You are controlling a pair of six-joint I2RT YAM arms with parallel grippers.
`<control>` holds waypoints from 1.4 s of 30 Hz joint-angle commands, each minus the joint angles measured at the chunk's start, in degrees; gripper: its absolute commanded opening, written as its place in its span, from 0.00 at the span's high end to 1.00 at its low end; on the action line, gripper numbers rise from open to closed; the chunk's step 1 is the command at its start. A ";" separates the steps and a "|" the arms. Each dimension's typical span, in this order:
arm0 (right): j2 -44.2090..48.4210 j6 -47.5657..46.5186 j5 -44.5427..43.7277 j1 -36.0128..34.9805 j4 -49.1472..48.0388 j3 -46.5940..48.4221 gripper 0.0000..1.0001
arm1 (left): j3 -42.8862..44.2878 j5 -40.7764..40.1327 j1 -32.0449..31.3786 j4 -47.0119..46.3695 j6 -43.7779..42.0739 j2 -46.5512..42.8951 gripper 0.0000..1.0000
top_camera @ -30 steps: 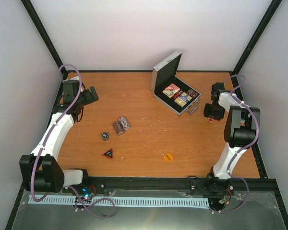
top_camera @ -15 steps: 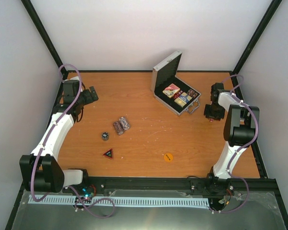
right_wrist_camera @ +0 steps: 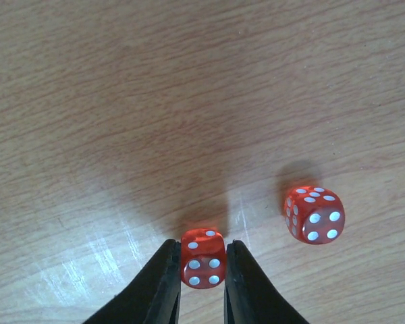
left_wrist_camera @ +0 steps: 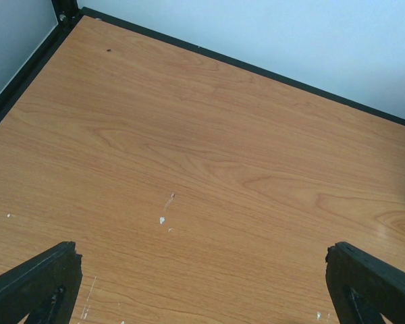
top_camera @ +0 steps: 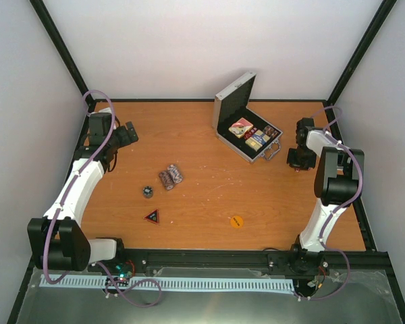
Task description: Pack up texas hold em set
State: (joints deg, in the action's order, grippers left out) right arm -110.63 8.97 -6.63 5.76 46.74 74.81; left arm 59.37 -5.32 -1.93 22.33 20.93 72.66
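Between white walls (top_camera: 189, 47), black-edged wooden tabletop (top_camera: 209, 192), open silver case (top_camera: 234, 97)

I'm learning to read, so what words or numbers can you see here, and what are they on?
No words or numbers can be read.
On the orange disc: dark print, too small to read.
On the triangle: a middle mark, too small to read.
On the cards in the case: coloured print, too blurred.
On the pinched die and the loose die: white dots only, no writing.
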 commanded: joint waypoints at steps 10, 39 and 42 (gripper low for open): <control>1.35 -0.17 -0.42 0.38 0.35 -1.19 0.94 | 0.43 0.41 -0.04 -0.21 -0.10 0.10 0.00; -15.59 -17.52 7.79 -23.51 2.32 33.21 0.95 | -0.56 1.08 0.00 -1.53 -0.30 -1.13 0.00; -16.84 -17.88 6.92 -23.75 2.17 33.88 0.94 | -0.64 0.86 0.00 -1.35 -0.06 -1.28 0.00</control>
State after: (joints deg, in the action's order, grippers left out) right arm -126.67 -5.96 2.00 -17.32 47.13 106.34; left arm 58.50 -4.49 -1.93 22.09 20.91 72.69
